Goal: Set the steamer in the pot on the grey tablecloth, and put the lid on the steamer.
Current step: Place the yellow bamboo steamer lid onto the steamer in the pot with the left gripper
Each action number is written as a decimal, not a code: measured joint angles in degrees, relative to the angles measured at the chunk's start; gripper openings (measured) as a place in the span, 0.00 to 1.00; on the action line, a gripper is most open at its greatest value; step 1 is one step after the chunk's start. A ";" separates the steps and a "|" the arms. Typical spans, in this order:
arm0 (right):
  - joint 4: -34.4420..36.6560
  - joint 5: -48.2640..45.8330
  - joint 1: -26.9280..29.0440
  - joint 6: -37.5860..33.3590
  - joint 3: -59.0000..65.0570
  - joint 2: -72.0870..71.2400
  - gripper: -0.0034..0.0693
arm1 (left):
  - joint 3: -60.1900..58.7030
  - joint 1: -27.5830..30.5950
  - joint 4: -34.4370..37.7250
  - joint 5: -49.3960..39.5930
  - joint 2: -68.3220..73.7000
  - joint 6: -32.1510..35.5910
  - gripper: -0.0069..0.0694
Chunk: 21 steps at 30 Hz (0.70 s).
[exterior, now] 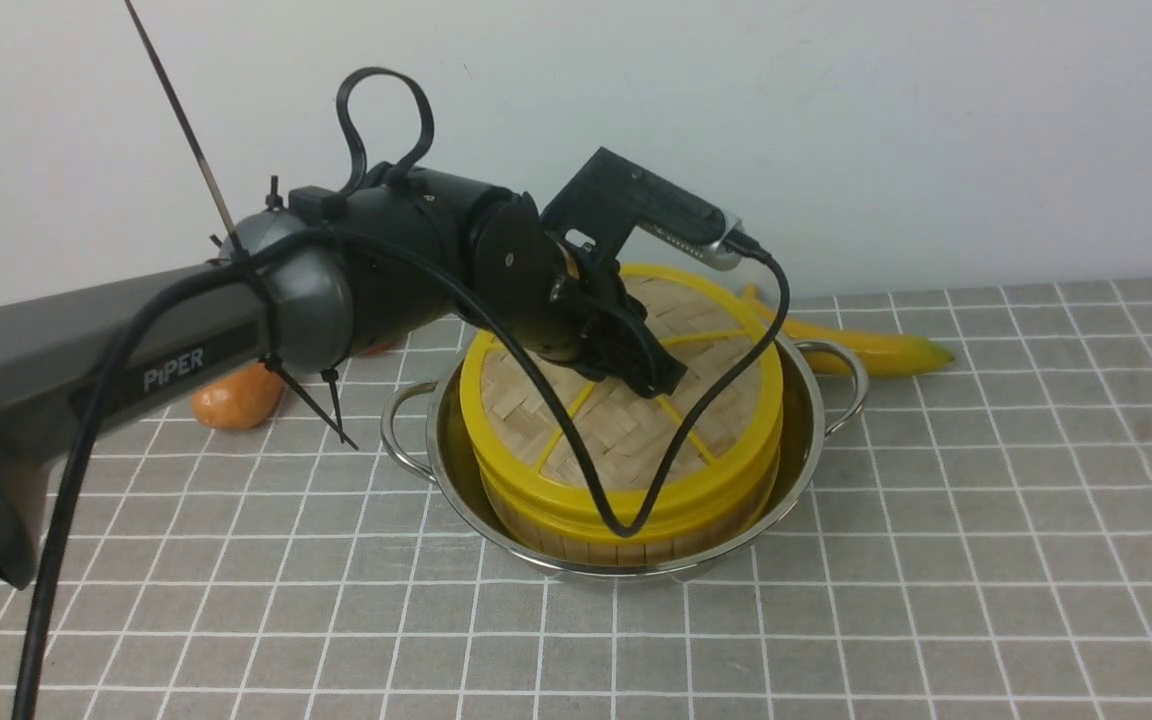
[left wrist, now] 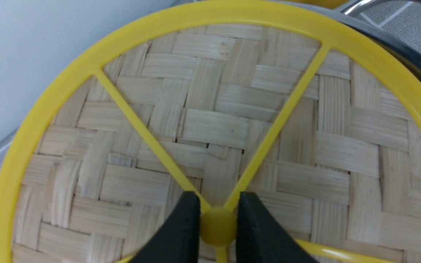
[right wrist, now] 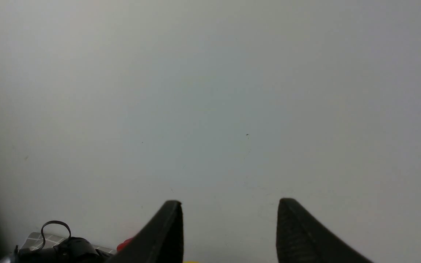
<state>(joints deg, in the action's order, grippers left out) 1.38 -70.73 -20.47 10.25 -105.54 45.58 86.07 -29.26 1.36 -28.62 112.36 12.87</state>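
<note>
From the front, the pot (exterior: 808, 440), shiny steel with a looped handle on each side, sits on the grey tablecloth (exterior: 986, 500), whose thin white lines form squares. The steamer (exterior: 576, 540) stands inside the pot, its upright bamboo slats showing under a thick yellow rim. The lid (exterior: 626, 430), a woven bamboo disc with a yellow rim and thin yellow spokes, lies on top of the steamer. The left arm reaches in from the left and the left pincer (exterior: 651, 380) comes down onto the middle of the lid. A banana (exterior: 876, 350) lies behind the pot to the right, and an orange fruit (exterior: 236, 398) lies partly hidden behind the arm. In the left wrist view the lid (left wrist: 214, 128) fills the picture, its strips woven in a herringbone pattern. The left pincer (left wrist: 218, 201) is clenched on the round yellow centre hub (left wrist: 217, 224), one black finger pressed against each side. A strip of the pot's rim (left wrist: 408, 54) shows beyond the lid's edge. In the right wrist view the right pincer (right wrist: 230, 204) is released, its fingers spread wide with nothing between them, facing a pale wall (right wrist: 210, 91).
</note>
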 joint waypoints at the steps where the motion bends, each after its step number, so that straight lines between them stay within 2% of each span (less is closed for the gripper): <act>1: 0.00 0.00 0.00 0.00 0.00 0.00 0.54 | 0.00 0.00 0.00 0.00 0.00 0.11 0.24; 21: 0.00 0.00 0.00 0.06 0.00 0.00 0.54 | 0.00 -1.18 -0.40 0.02 0.77 0.16 0.24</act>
<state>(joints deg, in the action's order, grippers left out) 1.38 -70.73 -20.47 10.31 -105.54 45.58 86.07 -30.43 0.96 -28.60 113.14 13.03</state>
